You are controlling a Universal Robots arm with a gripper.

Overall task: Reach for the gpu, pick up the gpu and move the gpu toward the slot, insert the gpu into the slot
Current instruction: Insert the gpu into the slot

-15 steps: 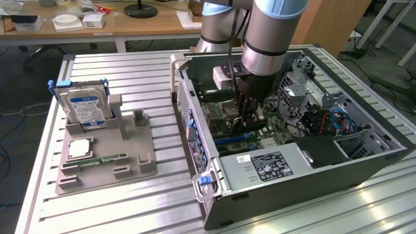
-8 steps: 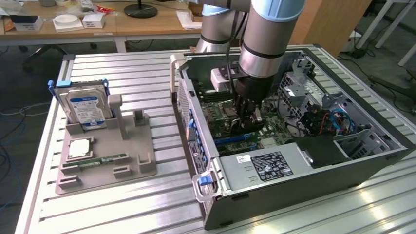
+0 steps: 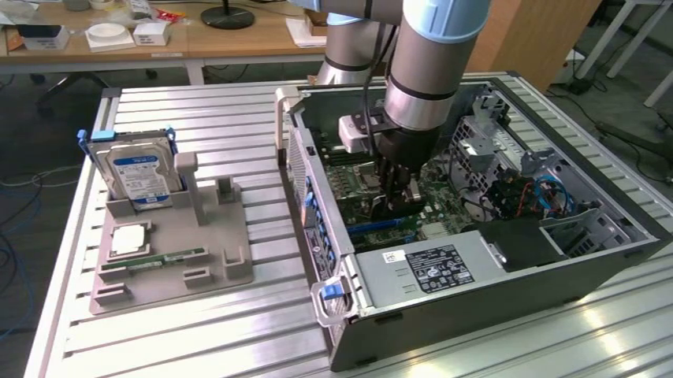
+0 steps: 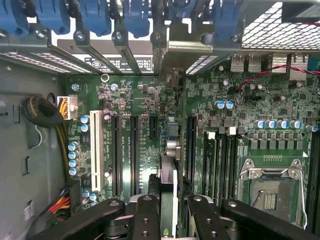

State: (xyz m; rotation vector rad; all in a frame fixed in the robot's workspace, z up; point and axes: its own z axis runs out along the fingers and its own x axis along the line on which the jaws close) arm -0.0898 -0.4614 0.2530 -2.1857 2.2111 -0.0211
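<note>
In the exterior view my gripper (image 3: 395, 206) reaches down inside the open computer case (image 3: 474, 315), low over the green motherboard (image 3: 358, 177). It is shut on the gpu (image 3: 410, 203), which looks like a dark card between the fingers. The wrist view has the black fingers (image 4: 145, 215) on either side of the gpu (image 4: 168, 180), seen edge-on as a thin pale strip. The card runs toward its silvery end bracket (image 4: 186, 47) at the case's rear openings. It stands over the row of long black slots (image 4: 134, 150). How deep it sits in the slot I cannot tell.
A white slot (image 4: 95, 150), a CPU socket (image 4: 270, 192) and a cable bundle (image 4: 45, 112) surround the card. Outside the case, a grey holder (image 3: 210, 268) carries a blue-labelled hard drive (image 3: 137, 173) and a green memory stick (image 3: 158, 258). A labelled power supply (image 3: 442, 268) fills the case's near end.
</note>
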